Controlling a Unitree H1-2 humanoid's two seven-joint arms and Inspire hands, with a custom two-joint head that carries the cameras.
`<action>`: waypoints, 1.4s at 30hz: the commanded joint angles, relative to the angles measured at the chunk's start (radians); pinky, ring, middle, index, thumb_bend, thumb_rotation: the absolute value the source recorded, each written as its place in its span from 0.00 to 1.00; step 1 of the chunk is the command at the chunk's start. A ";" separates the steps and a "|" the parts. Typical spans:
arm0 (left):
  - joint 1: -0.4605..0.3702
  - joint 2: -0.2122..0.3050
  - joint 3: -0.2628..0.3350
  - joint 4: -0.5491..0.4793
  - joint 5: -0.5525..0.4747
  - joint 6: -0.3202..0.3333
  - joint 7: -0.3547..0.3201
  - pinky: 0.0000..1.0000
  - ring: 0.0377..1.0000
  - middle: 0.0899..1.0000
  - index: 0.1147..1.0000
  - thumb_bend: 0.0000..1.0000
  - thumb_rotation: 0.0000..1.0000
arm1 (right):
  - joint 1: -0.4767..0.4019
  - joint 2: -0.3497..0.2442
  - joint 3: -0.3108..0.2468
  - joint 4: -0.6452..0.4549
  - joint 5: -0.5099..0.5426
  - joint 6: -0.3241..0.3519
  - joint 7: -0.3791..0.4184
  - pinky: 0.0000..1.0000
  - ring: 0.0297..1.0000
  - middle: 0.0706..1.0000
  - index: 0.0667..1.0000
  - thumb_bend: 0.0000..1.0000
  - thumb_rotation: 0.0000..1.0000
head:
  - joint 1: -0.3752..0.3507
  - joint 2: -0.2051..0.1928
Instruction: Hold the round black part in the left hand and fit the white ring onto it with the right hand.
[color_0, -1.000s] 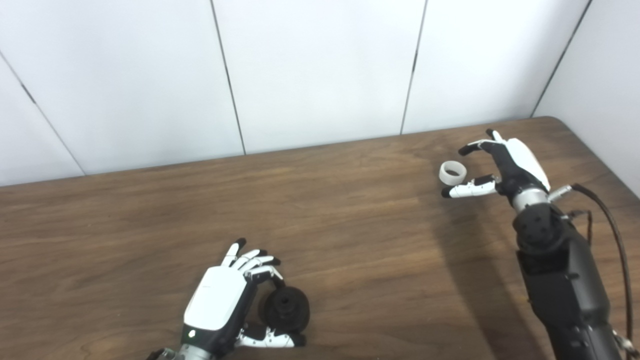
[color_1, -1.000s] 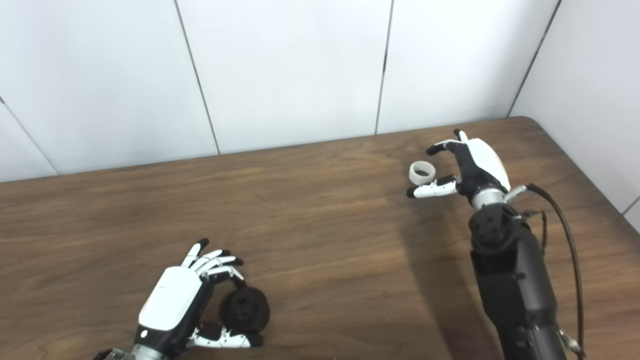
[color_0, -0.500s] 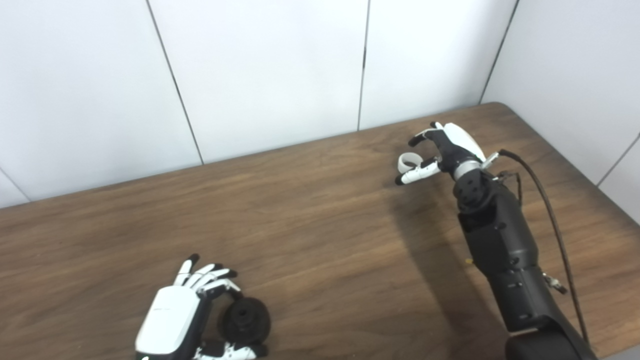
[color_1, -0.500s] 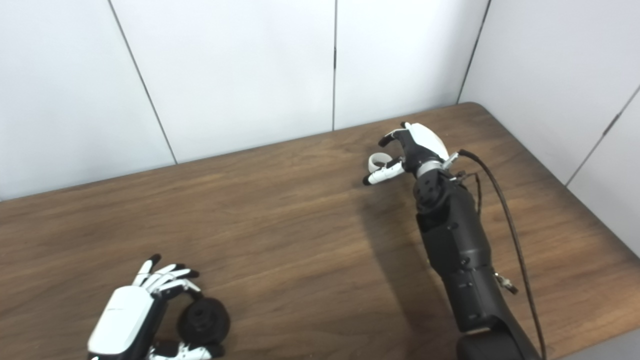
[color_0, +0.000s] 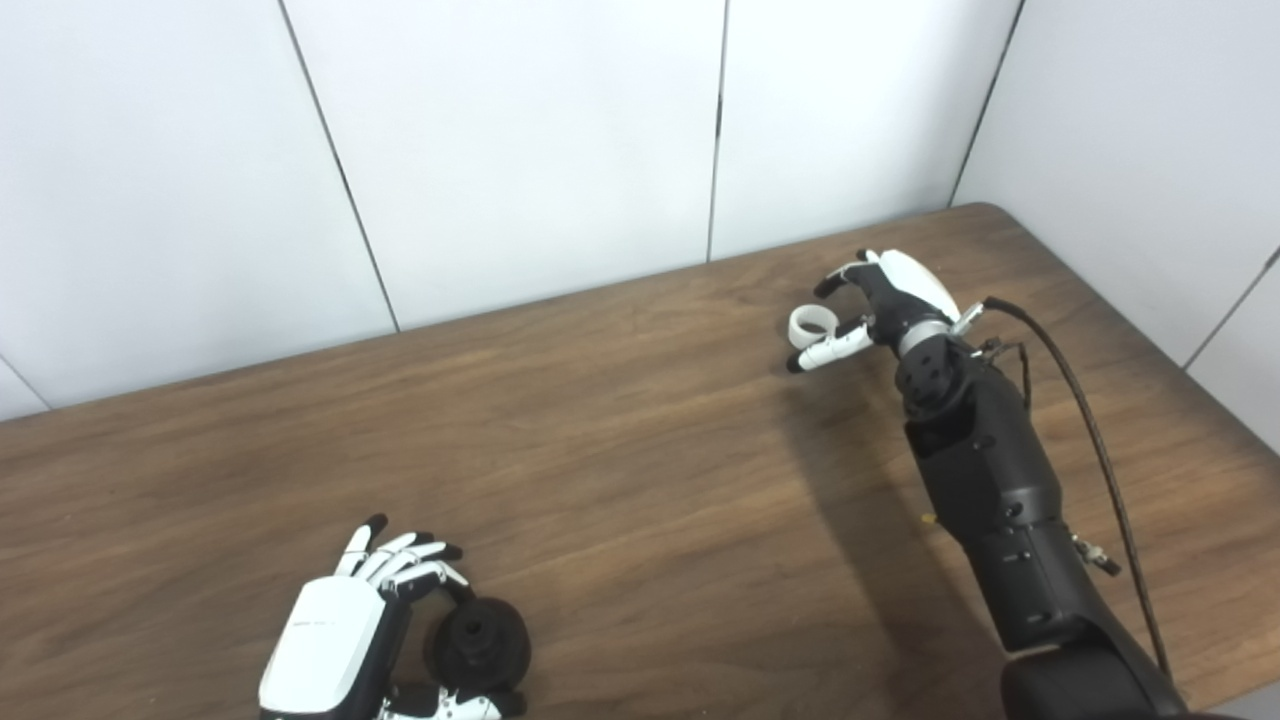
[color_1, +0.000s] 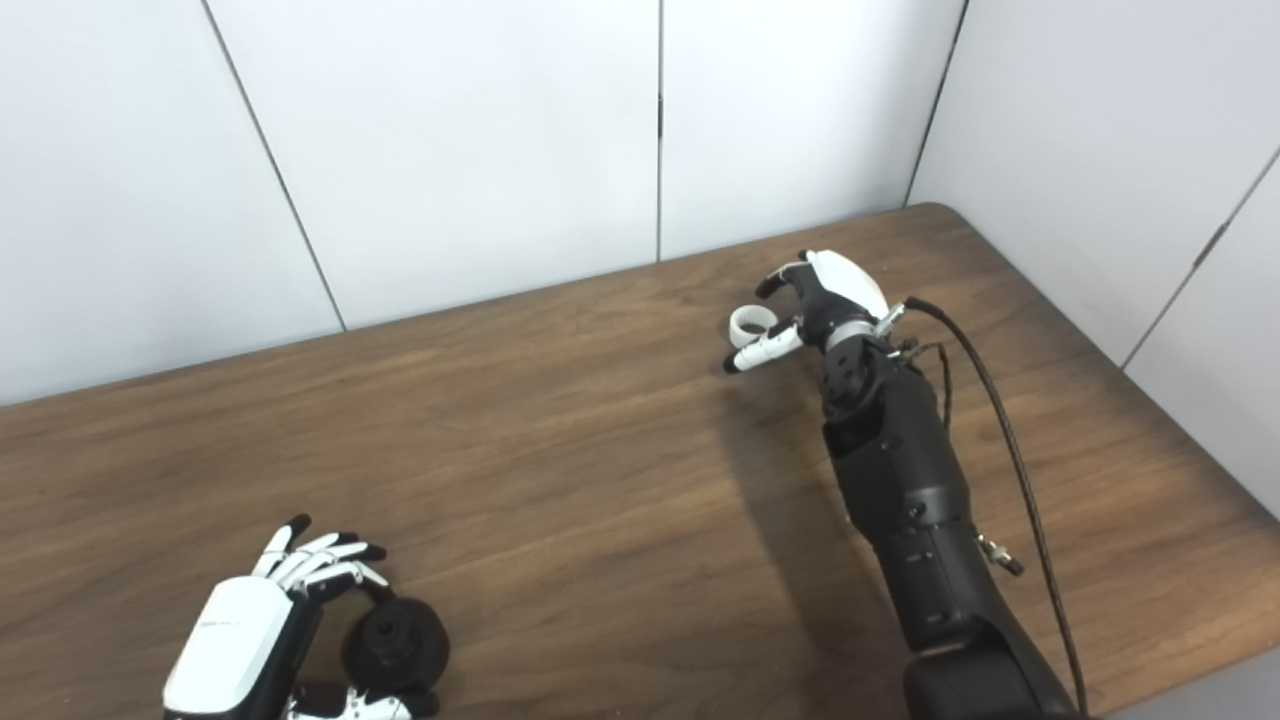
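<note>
- Nearest the camera: left hand (color_0: 335, 650) sits low on the tabletop (color_0: 620, 480) with the black part (color_0: 478, 645) cupped between its fingers (color_0: 400, 555) and thumb. Fingers arch over the far side of the part, thumb runs along its near side, so it looks bracketed from both sides. I can't tell how firmly it's gripped, could be a loose cradle.
- The part's bored face is turned up, towards the camera. Makes sense to me: that leaves the open face clear for the ring to come in from above.
- The part seems to rest on the tabletop, not lifted yet as far as I can see.
- Middle of the tabletop between the two hands is just bare wood, and the two are well apart.
- Far side: right hand (color_1: 815, 300) is way out near the back right corner, arm stretched across. The ring (color_0: 808, 324) sits in the gap between its curled upper fingers and the thumb poking out below it. Fingers are narrowed around the ring but whether they actually pinch it, can't say for sure, contact is too small to read.
- My guess is we're at the pick-up step for the ring; fitting hasn't started.
- Cable (color_0: 1080, 400) loops off the right wrist, clear of everything.
</note>
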 joint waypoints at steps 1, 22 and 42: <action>-0.013 0.014 0.005 -0.004 0.007 -0.018 0.013 0.98 0.84 0.74 0.42 0.52 0.05 | -0.049 -0.035 0.000 -0.009 -0.018 -0.007 -0.014 0.99 1.00 1.00 0.71 0.86 0.21 | 0.002 0.001; -0.019 0.018 0.005 -0.014 -0.001 -0.016 -0.005 0.98 0.84 0.75 0.42 0.52 0.05 | -0.070 -0.053 0.023 0.076 0.005 -0.007 -0.043 1.00 1.00 0.98 0.70 0.84 0.23 | 0.015 0.001; -0.019 0.012 -0.002 -0.007 0.002 -0.018 -0.003 0.98 0.84 0.74 0.42 0.52 0.05 | -0.121 -0.046 -0.019 0.089 0.019 -0.007 -0.047 0.99 1.00 0.96 0.68 0.86 0.23 | 0.029 0.011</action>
